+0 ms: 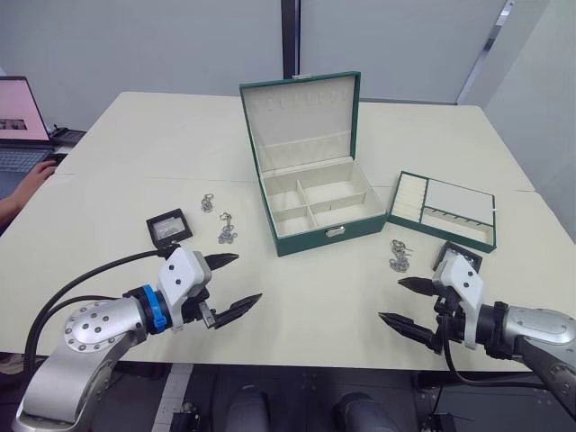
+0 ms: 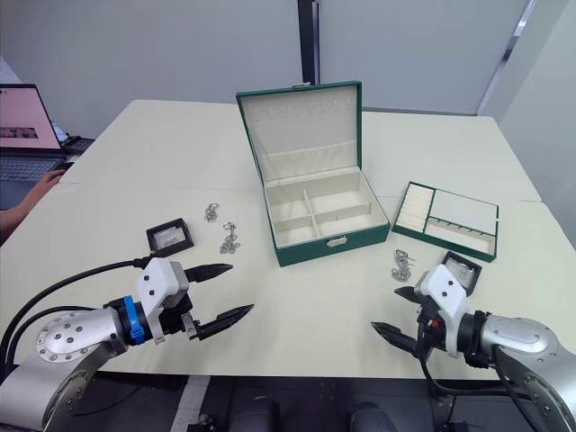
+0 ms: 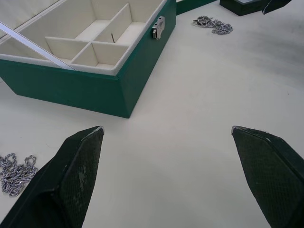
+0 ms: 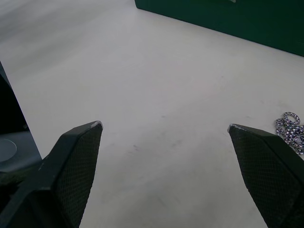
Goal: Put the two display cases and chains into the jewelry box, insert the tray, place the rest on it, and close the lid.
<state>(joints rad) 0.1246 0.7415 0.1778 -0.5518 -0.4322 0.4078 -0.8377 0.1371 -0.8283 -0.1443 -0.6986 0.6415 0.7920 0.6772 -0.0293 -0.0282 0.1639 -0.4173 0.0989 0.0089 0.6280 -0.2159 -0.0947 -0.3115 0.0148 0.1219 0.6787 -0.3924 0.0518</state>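
The jewelry box (image 1: 306, 241) stands open in the middle of the table, its lid (image 1: 297, 112) upright and its cream compartments empty. To its right lies the tray (image 1: 436, 230). One display case (image 1: 169, 227) rests at the left, with two chains (image 1: 208, 202) (image 1: 227, 233) between it and the box. Another display case (image 2: 459, 268) sits at the right, partly behind my right arm, with a chain (image 1: 399, 256) beside it. My left gripper (image 1: 247, 277) is open above the table, in front of the left case. My right gripper (image 1: 391, 300) is open near the front edge, close to the right chain.
A laptop (image 1: 20, 126) sits at the far left edge, with a person's hand (image 1: 31, 180) at it. The table's front edge runs just below both grippers.
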